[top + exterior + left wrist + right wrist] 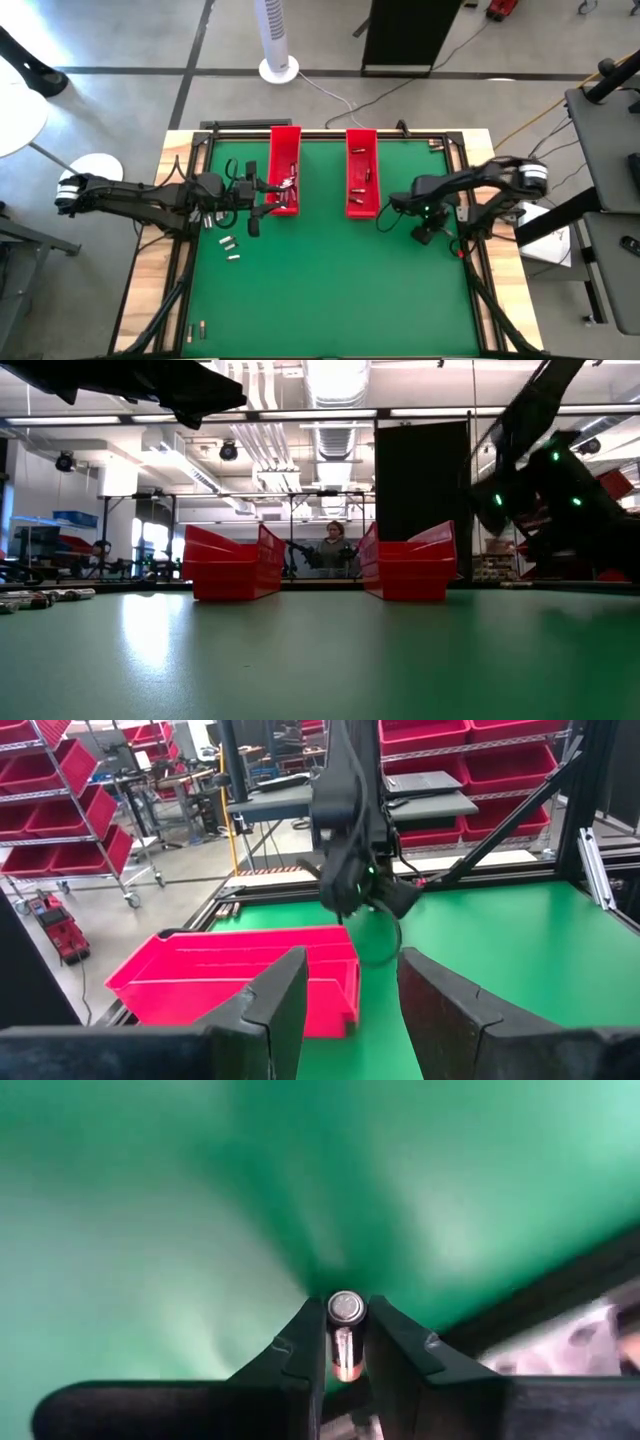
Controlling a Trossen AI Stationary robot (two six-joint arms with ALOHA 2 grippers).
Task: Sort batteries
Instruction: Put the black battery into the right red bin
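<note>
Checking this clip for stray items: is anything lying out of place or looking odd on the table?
Two batteries lie alone near the table's front-left corner, far from the loose group by the left gripper, which is open and empty over the left red tray. The right gripper pinches one battery above the green mat. Nothing looks damaged.

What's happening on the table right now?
The right gripper is shut on a battery, held above the green mat near the right red tray. The left gripper is open, empty, over the left red tray. Both trays already hold batteries; a few loose batteries lie at the mat's left.
</note>
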